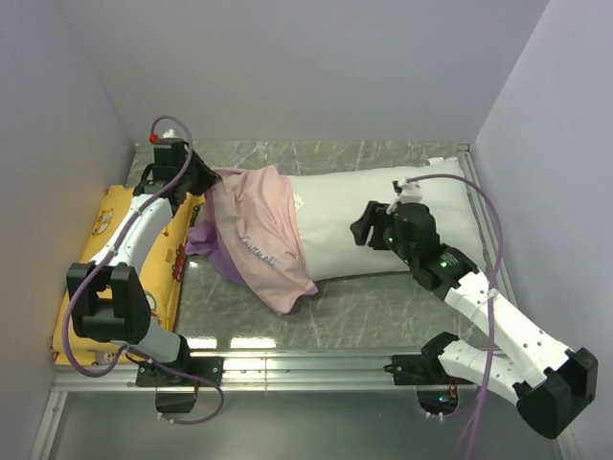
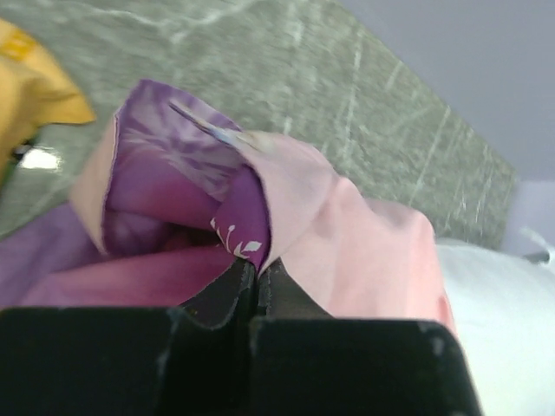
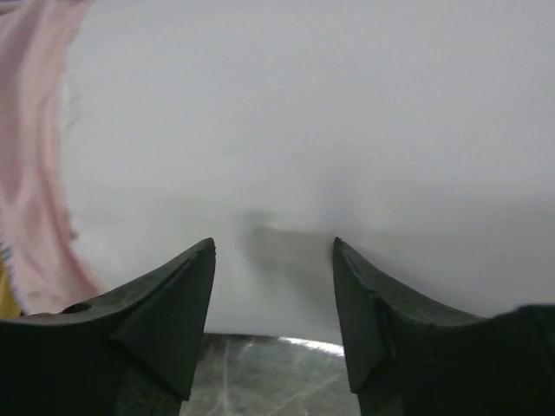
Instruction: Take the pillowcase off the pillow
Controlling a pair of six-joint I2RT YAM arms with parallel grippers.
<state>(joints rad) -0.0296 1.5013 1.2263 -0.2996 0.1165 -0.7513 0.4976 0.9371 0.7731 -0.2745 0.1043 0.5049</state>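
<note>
The white pillow [image 1: 383, 216] lies across the back of the table, mostly bare. The pillowcase [image 1: 263, 235] is turned inside out, pale pink, bunched over the pillow's left end, with purple showing underneath. My left gripper [image 1: 203, 179] is shut on a fold of the pillowcase [image 2: 286, 199] at its far left edge; the purple printed side [image 2: 173, 182] shows inside the fold. My right gripper [image 1: 362, 228] is open, its fingertips [image 3: 195, 269] clear above the pillow, with nothing between the jaws.
A yellow cushion [image 1: 115, 230] with cartoon prints lies along the left side under the left arm. Grey walls close in the left, back and right. The marbled table [image 1: 335, 307] shows in front of the pillow, with a metal rail at the near edge.
</note>
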